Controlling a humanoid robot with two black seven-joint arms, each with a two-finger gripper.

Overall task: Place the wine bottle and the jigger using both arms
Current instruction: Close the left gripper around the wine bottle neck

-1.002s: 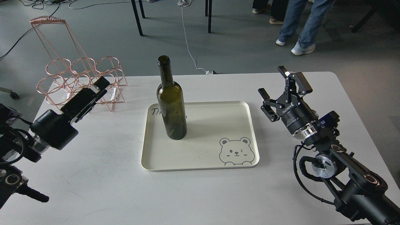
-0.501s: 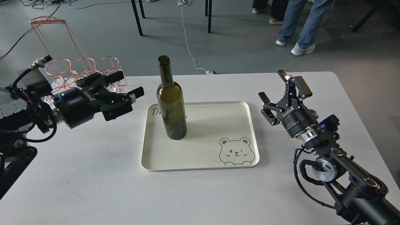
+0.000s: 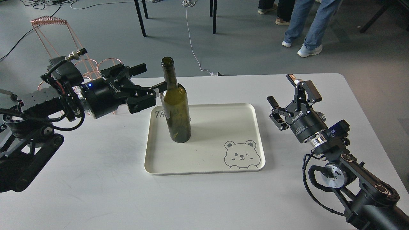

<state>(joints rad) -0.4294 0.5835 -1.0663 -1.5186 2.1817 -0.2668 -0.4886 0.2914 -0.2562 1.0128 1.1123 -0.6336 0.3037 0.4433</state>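
The wine bottle (image 3: 175,108), dark olive-green, stands upright on the left part of a cream tray (image 3: 223,121) with a bear drawing. My left gripper (image 3: 151,77) is open and empty, coming in from the left at the height of the bottle's shoulder. One of its fingertips (image 3: 160,86) reaches the bottle's left edge; I cannot tell if it touches. My right gripper (image 3: 281,89) is open and empty above the table, right of the tray. The jigger is not in view.
A copper wire bottle rack (image 3: 64,51) stands at the table's back left, partly behind my left arm. The white table (image 3: 96,179) ends at its right edge close to my right arm. People's legs (image 3: 303,22) and chair legs are on the floor beyond.
My left arm has swung right, from pointing at the rack to reaching the bottle's shoulder, its gripper now seen open. My right gripper has drawn back slightly, down and right. The bottle has not moved.
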